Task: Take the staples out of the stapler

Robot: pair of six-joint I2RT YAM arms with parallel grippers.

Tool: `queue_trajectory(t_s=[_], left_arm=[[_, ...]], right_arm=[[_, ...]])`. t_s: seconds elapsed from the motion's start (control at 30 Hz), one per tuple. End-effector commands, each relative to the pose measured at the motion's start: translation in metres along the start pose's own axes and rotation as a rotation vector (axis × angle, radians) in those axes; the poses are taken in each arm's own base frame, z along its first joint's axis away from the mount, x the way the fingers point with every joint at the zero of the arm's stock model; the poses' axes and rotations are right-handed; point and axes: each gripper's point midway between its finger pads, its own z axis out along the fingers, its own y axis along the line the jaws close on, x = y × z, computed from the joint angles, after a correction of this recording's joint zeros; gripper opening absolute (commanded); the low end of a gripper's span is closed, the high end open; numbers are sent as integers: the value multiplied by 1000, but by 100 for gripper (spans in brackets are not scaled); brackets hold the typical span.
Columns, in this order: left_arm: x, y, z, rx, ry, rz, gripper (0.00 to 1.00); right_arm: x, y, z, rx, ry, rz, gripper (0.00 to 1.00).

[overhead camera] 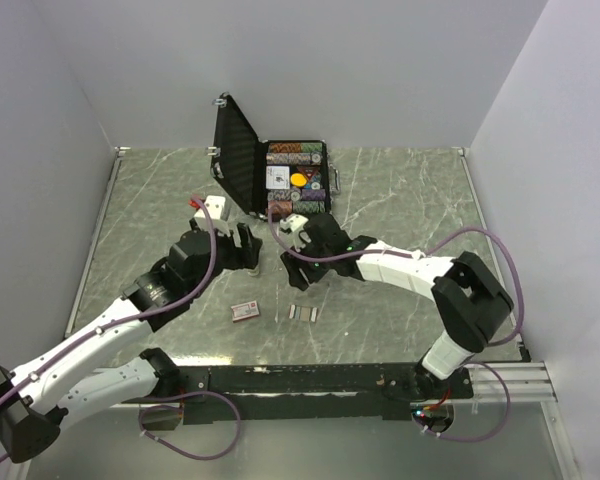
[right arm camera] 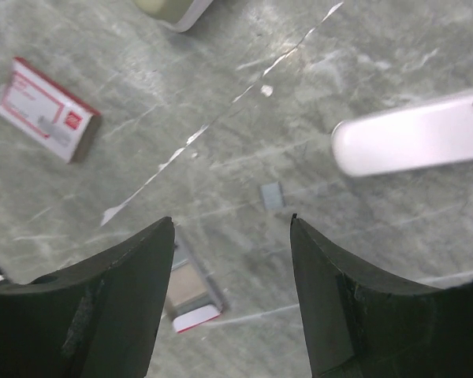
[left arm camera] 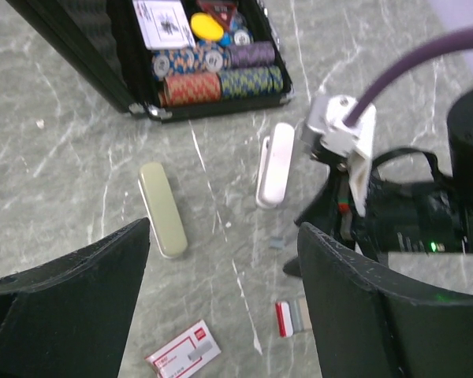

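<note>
A short grey staple strip (right arm camera: pixel 272 195) lies flat on the marbled surface (right arm camera: pixel 394 47), free, nothing touches it. In my right wrist view it is just beyond the gap between my two fingers, and near the round end of the white stapler bar (right arm camera: pixel 414 142), but apart from it. My right end effector (right arm camera: pixel 231 224) is open above this place: the fingers stand apart and hold nothing.

Beside my right end effector's left finger lies a small open tray (right arm camera: pixel 191 291) with a red end, partly hidden by the finger. I cannot tell what is inside it. Farther off is the flat red-and-white box (right arm camera: pixel 47 110), closed, alone on the surface.

From my left wrist view, the white stapler bar and the beige stapler bar (left arm camera: pixel 162 209) both lie flat, well apart from each other, each with one end toward the black case (left arm camera: pixel 87 47). The case is open and shows rows of coloured chips. My left end effector (left arm camera: pixel 225 236) is also open, its fingers wide and empty, above the surface between the two bars and the red-and-white box.
</note>
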Motion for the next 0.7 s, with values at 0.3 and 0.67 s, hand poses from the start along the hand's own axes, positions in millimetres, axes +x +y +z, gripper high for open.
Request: queue_trajectory(t_s=[0.3,0.67], left_arm=[[4,-9,-6,67,8,-18,87],[5,-10,-1,65,17,-17,88]], right_arm=[[-1,-10,26,79,49,-148,67],[-2,-15,40,95,76,-144,63]])
